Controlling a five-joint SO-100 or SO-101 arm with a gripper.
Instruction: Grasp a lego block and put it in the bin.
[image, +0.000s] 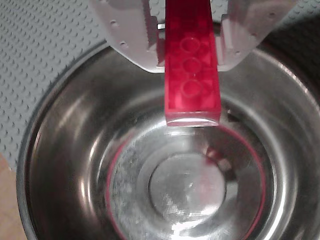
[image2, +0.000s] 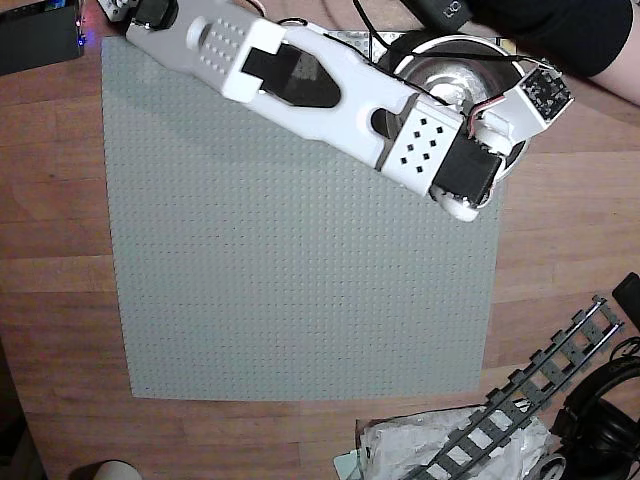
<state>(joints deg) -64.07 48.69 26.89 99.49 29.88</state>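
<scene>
In the wrist view my gripper (image: 190, 65) is shut on the lego block (image: 192, 85), a bright red studded brick. The white fingers (image: 135, 40) press on its two long sides. The brick's free end points down over the bin (image: 65, 165), a shiny steel bowl that fills the view, and its red reflection shows on the bowl's flat bottom. In the overhead view my white arm (image2: 330, 85) reaches across to the top right and covers most of the bin (image2: 440, 62). The brick and fingertips are hidden there.
A large grey studded baseplate (image2: 300, 270) covers the wooden table (image2: 560, 250), and the bowl stands at its top right corner. At the bottom right lie a grey toy track (image2: 540, 395), a crumpled plastic bag (image2: 440, 445) and black cables (image2: 610, 400). A black sleeve (image2: 560, 25) shows top right.
</scene>
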